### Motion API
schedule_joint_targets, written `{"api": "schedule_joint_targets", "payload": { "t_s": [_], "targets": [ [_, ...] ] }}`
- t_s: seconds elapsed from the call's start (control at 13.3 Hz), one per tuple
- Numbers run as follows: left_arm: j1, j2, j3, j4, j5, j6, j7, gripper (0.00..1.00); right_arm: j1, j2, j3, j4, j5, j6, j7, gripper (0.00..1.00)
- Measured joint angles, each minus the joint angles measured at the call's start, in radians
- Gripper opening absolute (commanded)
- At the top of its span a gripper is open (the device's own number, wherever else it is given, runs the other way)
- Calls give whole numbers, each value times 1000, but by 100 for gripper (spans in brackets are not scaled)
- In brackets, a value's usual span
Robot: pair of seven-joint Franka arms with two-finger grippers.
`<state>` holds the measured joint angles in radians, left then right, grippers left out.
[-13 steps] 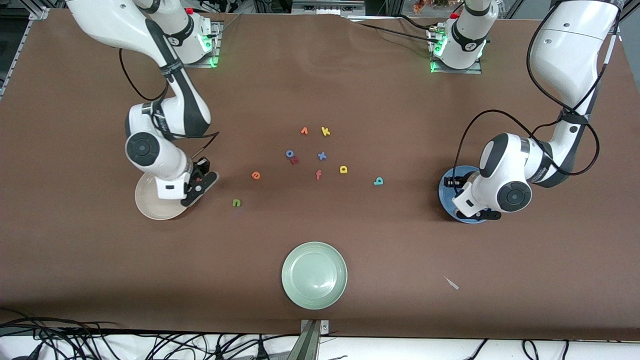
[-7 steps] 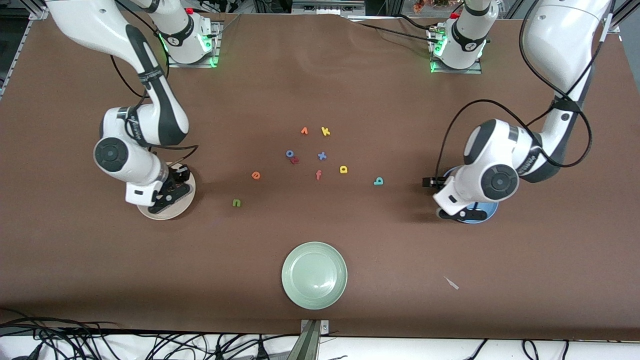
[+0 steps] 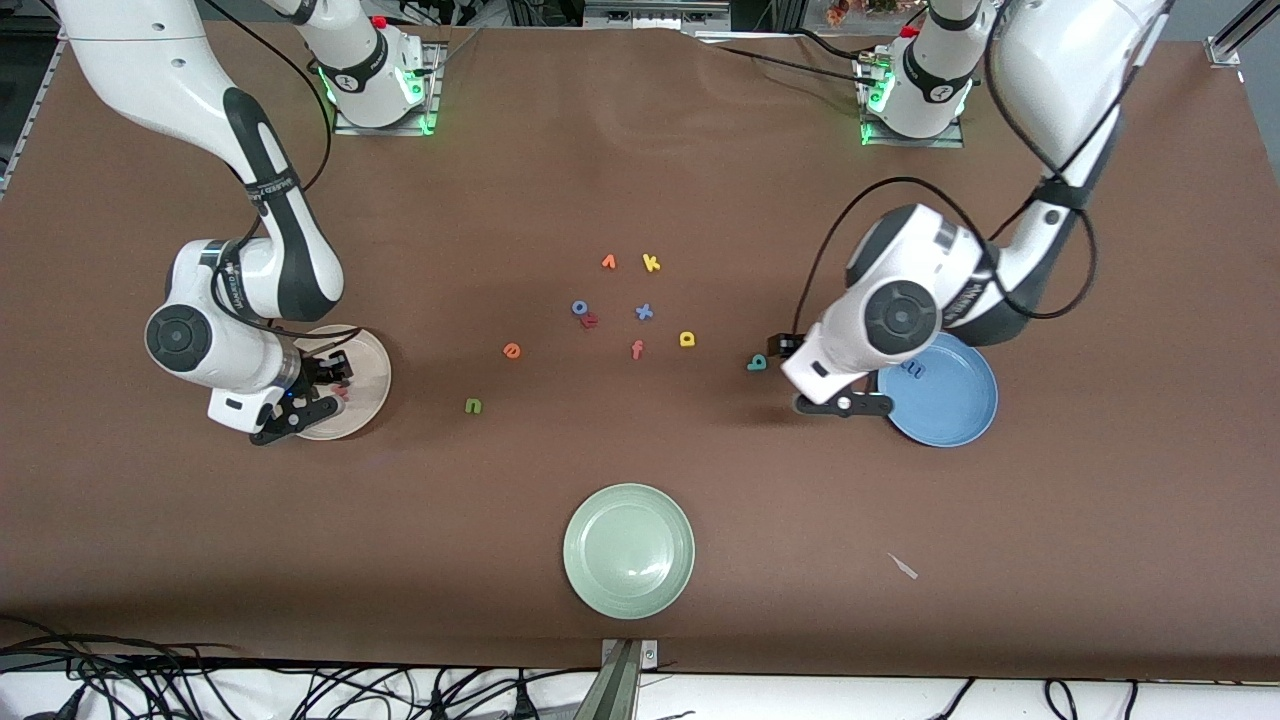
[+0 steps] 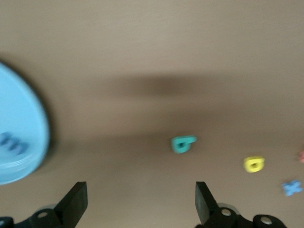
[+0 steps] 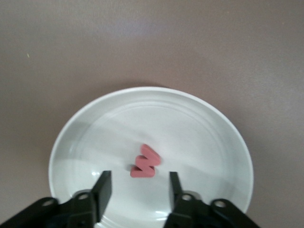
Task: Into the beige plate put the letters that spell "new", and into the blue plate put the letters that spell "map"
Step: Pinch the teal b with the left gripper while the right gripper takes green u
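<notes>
Front view: the right arm's wrist is covering part of the beige plate (image 3: 366, 386) at mid-height toward the right arm's end, and the salmon w (image 5: 146, 164) is barely showing there. The right wrist view is showing it clearly: the w is lying flat in the plate's well, and the right gripper (image 5: 137, 183) is hovering over it with fingers apart, touching nothing.

The left wrist view is smearing (motion blur). The blue plate (image 4: 21, 128) is getting cut off at the frame edge and only part of the blue m (image 4: 12, 145) on it is readable. The left gripper (image 4: 140, 209) is hanging over bare table between the blue plate and the teal p (image 4: 183, 144), fingers spread wide and empty. In the front view its fingertips are hiding under the wrist.

The orange e (image 3: 511, 350), green n (image 3: 473, 405) and yellow a (image 3: 687, 339) are sitting loose on the table in mid-frame, with the other letters (v, k, o, x, f) clustering just above. The pale green plate (image 3: 628, 550) is sitting lower centre.

Versus half a second ago: the left arm is sliding off the blue plate toward the p, uncovering the m. The right gripper's fingers are opening, and the w is now lying free in the plate.
</notes>
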<state>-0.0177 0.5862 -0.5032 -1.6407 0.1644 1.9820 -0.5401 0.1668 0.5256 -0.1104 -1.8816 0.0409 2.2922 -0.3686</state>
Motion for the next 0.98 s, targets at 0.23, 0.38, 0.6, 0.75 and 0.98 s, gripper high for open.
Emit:
{"api": "schedule_joint_targets", "payload": {
  "t_s": [0.23, 0.38, 0.6, 0.75, 0.98],
  "targets": [
    [-42, 38, 1, 0, 10, 62, -1, 100, 18, 0, 15, 22, 27, -1, 149, 100],
    [-99, 62, -1, -1, 129, 68, -5, 100, 31, 0, 42, 41, 29, -2, 277, 100],
    [-174, 100, 2, -2, 241, 89, -48, 100, 37, 0, 97, 50, 30, -1, 456, 100],
    [-174, 121, 9, -3, 252, 102, -49, 93, 38, 3, 132, 56, 32, 0, 562, 100],
    [-151, 139, 30, -34, 253, 166, -86, 92, 40, 38, 183, 95, 33, 8, 707, 100]
  ]
}}
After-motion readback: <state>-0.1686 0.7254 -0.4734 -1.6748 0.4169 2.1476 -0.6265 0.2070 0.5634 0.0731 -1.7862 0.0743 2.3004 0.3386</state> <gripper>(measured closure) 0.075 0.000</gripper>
